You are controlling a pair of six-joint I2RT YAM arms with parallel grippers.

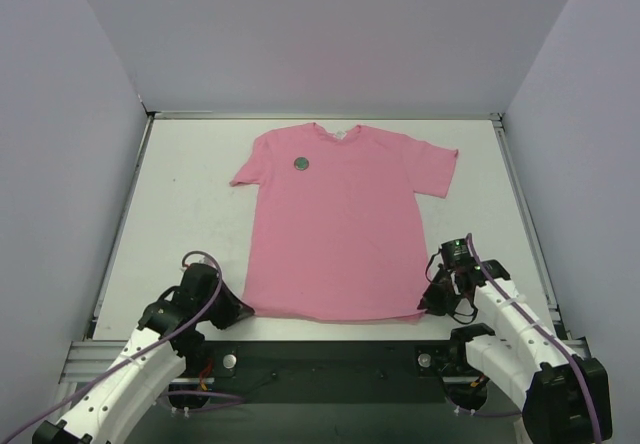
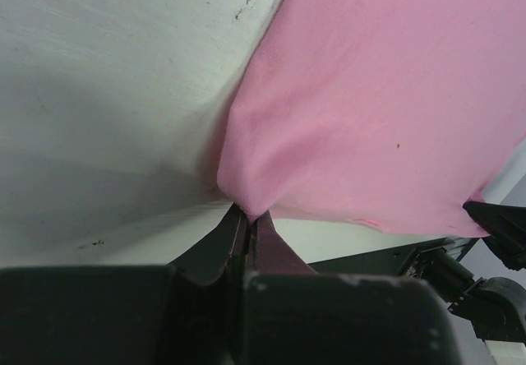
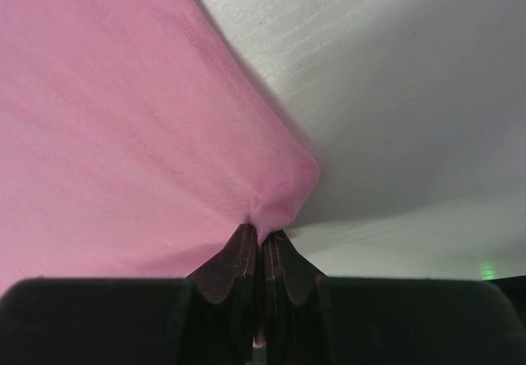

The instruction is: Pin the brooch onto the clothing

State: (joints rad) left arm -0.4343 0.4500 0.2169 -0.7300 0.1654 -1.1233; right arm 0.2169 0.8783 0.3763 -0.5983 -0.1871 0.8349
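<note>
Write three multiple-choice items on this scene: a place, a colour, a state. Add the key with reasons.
1. Where on the shirt does the brooch lie? A) bottom hem B) upper chest, beside the collar C) a sleeve tip
2. What colour is the shirt? A) blue B) white C) pink
3. How does the left pincer stand? A) wide open B) shut on the shirt's hem corner C) shut on the brooch
Key: 1 B, the disc rests on fabric just below the neckline; 2 C, pink in every view; 3 B, its wrist view shows fabric pinched between closed jaws.
</note>
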